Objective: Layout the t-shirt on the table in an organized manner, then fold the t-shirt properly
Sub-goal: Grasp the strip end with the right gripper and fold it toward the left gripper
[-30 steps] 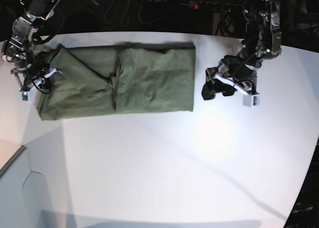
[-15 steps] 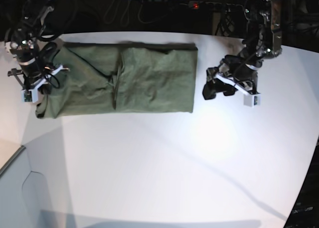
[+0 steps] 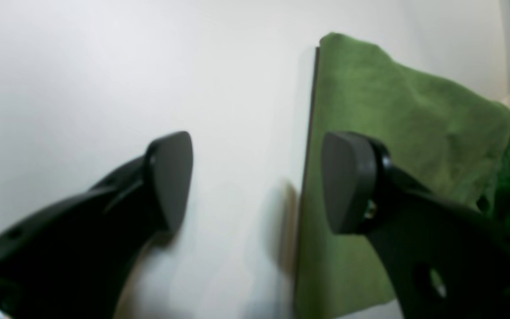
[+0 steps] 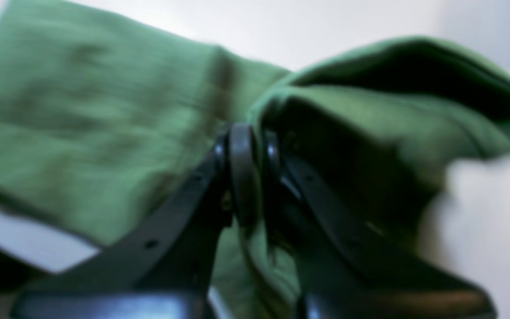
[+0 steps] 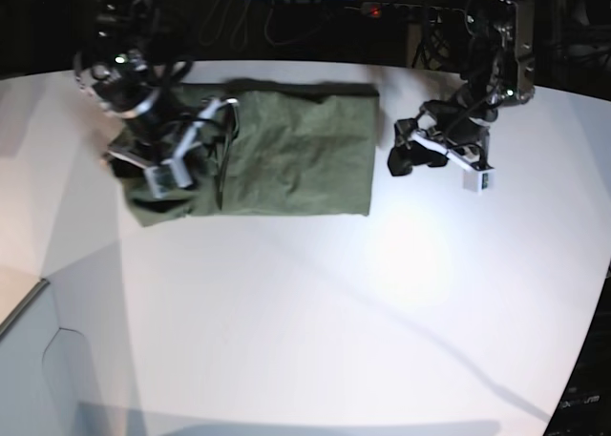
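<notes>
We see the t-shirt (image 5: 286, 150) lying folded lengthwise on the table (image 5: 315, 321), toward its far side. The right gripper (image 4: 255, 177) has its fingers (image 4: 241, 168) clamped on a lifted fold of the shirt's end; in the base view this end is raised and curled over the rest of the cloth. The left gripper (image 3: 255, 181) hangs with jaws spread wide, empty, over bare table just beside the shirt's opposite, straight edge.

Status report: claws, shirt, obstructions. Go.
Right claw shut on shirt, end lifted. Left claw open, empty, beside shirt's other edge. Table shows no obstruction.
</notes>
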You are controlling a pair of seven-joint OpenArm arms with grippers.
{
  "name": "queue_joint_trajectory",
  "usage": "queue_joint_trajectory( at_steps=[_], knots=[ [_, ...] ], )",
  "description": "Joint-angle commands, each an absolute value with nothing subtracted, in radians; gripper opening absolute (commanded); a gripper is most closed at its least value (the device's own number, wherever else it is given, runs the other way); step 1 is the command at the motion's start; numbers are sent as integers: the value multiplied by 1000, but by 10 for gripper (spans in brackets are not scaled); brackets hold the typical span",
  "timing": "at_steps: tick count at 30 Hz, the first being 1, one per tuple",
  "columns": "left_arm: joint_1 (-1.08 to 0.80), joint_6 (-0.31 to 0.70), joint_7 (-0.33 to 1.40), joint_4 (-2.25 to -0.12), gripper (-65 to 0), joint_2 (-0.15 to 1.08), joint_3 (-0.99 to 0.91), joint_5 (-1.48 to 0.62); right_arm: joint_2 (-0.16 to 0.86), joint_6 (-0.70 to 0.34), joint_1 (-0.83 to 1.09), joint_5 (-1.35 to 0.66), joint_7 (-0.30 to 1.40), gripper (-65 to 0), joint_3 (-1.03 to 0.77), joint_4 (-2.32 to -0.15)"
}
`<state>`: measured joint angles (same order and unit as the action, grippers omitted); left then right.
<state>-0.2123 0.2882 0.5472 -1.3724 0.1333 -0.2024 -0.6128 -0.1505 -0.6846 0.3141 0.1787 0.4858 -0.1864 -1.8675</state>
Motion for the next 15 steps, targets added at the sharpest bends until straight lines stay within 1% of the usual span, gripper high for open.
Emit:
queue_joint_trajectory(
  at_steps=[1,2,5,8,12,15],
  knots=[
    [-203,302,532,-1380,-214,139,-205,-624,-157,-698,311,154,456,-650,-130,-1885],
    [-203,302,532,-1372,-214,140,-205,-624,-157,-698,308,154,456,-650,-74,-1883],
    [-194,302,532,-1357,-214,140,-205,-624,-157,-633,285,154,456,-650,59,-1882],
    [-179,302,532,-1336,-214,140,-205,-624,-157,-591,242,154,456,-650,165,-1847],
    [-182,302,532,-1333,-214,140,-203,-624,-157,-524,185,154,456,-650,236,-1804],
    [-182,302,532,-1333,-214,140,-203,-624,-157,-515,151,154,456,-650,249,-1765]
  ],
)
